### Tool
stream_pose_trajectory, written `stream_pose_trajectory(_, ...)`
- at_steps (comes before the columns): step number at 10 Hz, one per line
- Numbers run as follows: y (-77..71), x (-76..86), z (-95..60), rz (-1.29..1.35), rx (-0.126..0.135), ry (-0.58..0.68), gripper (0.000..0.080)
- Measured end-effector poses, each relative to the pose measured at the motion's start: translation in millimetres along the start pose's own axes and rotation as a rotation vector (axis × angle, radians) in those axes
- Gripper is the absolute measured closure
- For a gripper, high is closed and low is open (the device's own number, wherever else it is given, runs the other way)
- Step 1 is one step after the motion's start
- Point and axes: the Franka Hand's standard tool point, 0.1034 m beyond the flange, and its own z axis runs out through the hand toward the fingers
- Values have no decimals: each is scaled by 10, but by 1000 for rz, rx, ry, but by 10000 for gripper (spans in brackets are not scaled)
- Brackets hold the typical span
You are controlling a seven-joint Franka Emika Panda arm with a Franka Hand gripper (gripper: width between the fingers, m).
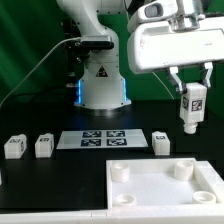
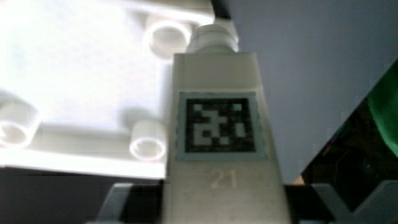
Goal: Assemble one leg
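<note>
Above the one big white tray [image 1: 155, 186], the gripper [image 1: 190, 90] holds one leg [image 1: 192, 108] upright, with its jaws shut tight on the leg's top. Three other legs [image 1: 43, 146] lie on the table [image 1: 60, 190], so there are four legs in all.

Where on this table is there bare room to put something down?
Bare table lies in front of the two loose legs, on the exterior view's left of the white tray piece. The row by the marker board is crowded.
</note>
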Motion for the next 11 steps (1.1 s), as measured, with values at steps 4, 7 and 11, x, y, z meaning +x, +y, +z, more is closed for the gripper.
stream_pose_trajectory(4, 291, 624, 164, 35, -6, 5, 506)
stream_pose_trajectory(7, 384, 931, 458, 60, 1, 28, 506)
stream_pose_trajectory(11, 365, 975, 458, 58, 2, 43, 506)
